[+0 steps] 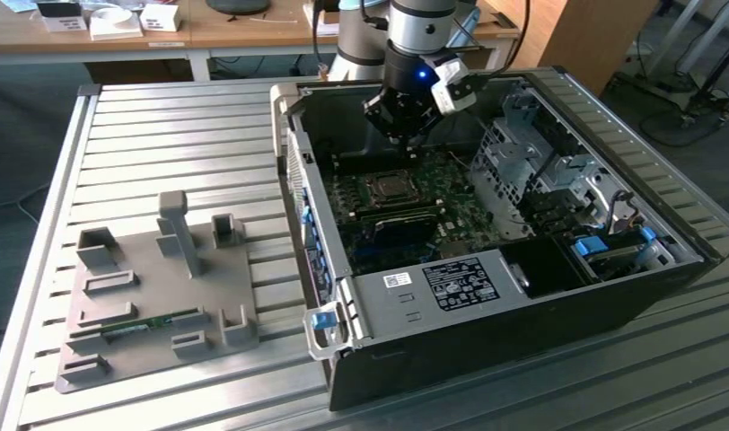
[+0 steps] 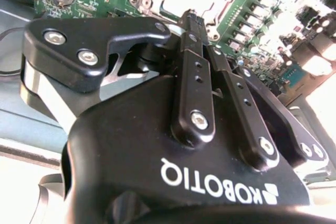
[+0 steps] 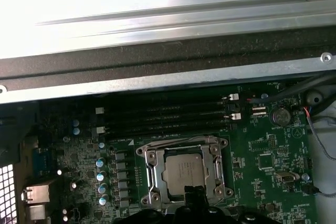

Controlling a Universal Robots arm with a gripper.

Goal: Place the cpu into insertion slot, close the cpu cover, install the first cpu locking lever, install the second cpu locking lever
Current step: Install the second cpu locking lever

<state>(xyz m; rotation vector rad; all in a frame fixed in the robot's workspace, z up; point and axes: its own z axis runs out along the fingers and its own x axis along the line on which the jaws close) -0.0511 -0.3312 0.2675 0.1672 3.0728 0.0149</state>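
ribbed metal table [image 1: 161, 144] carries an open black computer case [image 1: 652, 296] lying on its side, so the green motherboard [image 1: 461, 193] faces up and can be reached from above; a grey fixture tray [image 1: 149, 296] sits on the exterior view's left, well apart from the case

the cpu [image 3: 182, 169] already lies in the insertion slot [image 3: 153, 192], silvery top showing, and the cpu cover [image 3: 212, 174] looks folded flat around it, its window framing the chip. that reading is a judgement, since the near edge of the socket is cut off behind the pincer

the pincer [image 1: 407, 136] hangs over the board just beyond the socket in the exterior view, with its fingers [image 2: 195, 77] drawn together and nothing between them, probably to give a narrow tip for pushing a thin lever. the tip rests at or just above the socket's edge; touching or not i cannot tell

hard to make out: the two locking levers and whether either is hooked. the black memory slots [image 3: 163, 116] lie beside the socket
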